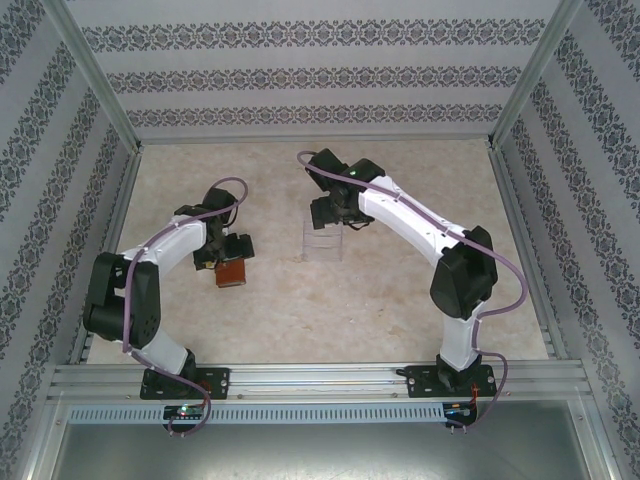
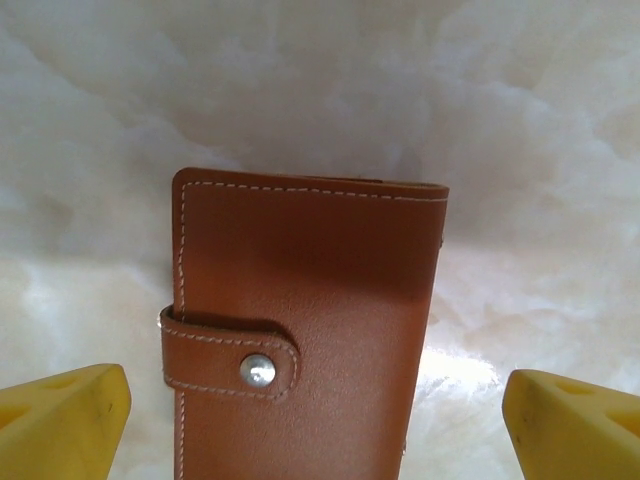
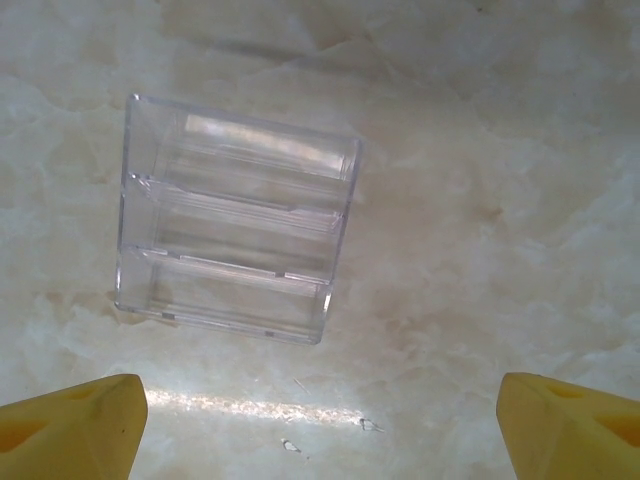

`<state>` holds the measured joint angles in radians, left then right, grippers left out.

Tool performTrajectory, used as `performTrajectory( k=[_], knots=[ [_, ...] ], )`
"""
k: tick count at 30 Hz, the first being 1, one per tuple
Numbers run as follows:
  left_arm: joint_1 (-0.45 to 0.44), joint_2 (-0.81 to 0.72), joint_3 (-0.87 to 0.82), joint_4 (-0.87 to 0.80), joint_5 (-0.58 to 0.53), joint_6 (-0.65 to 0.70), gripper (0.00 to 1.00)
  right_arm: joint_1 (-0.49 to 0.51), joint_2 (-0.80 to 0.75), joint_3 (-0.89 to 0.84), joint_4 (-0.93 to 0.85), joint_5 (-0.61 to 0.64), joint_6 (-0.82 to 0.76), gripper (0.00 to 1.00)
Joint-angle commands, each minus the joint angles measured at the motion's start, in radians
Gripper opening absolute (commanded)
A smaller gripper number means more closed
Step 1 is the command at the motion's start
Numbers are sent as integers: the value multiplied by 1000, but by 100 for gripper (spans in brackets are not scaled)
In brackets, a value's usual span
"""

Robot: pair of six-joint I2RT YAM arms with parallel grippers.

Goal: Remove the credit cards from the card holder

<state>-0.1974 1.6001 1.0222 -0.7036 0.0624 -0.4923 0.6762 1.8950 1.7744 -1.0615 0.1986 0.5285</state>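
- Your holder point(image 2: 305, 320) lies folded shut on the table, directly between the left pincer's point(image 2: 320, 425) yellow fingers point(image 2: 60, 420). Its far end points ahead of them, and neither finger touches it.
- Its strap point(image 2: 225, 350) comes round from the edge by the left finger onto the top face, fastened there by a silver snap point(image 2: 258, 371).
- Your left pincer is released, spread wider than the holder, with table showing on both sides.
- Your right pincer point(image 3: 320, 425) is released too, with nothing in it.
- A clear box point(image 3: 235, 220) stands on the table ahead of the right pincer, nearer its left finger and apart from both.
- The box has stepped tiers inside, and you can see the table through its walls.
- From above, box and holder are well apart, each close to its own pincer.
- The table point(image 1: 300, 320) is pale cream and marbled, with a bright streak of glare just ahead of the right fingers.
- Walls point(image 1: 300, 75) papered in bands of dark floral pattern close three sides; a metal rail point(image 1: 320, 378) carries both arm bases.
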Motion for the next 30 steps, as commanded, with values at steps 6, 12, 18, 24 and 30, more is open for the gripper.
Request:
performTrajectory(
  k=[6, 12, 18, 24, 30],
  knots=[
    [-13, 60, -29, 53, -41, -26, 96, -12, -63, -64, 1, 39, 23, 90],
    [-14, 90, -45, 69, -36, -15, 94, -12, -65, -79, 1, 38, 25, 90],
    [-13, 100, -58, 84, -13, -10, 91, 0, -69, -81, 5, 22, 29, 88],
    [-16, 85, -60, 71, -6, 0, 86, 6, -71, -81, -2, 22, 29, 87],
    [-47, 37, -47, 30, -11, -2, 85, 11, -97, -106, -3, 28, 32, 87]
  ],
)
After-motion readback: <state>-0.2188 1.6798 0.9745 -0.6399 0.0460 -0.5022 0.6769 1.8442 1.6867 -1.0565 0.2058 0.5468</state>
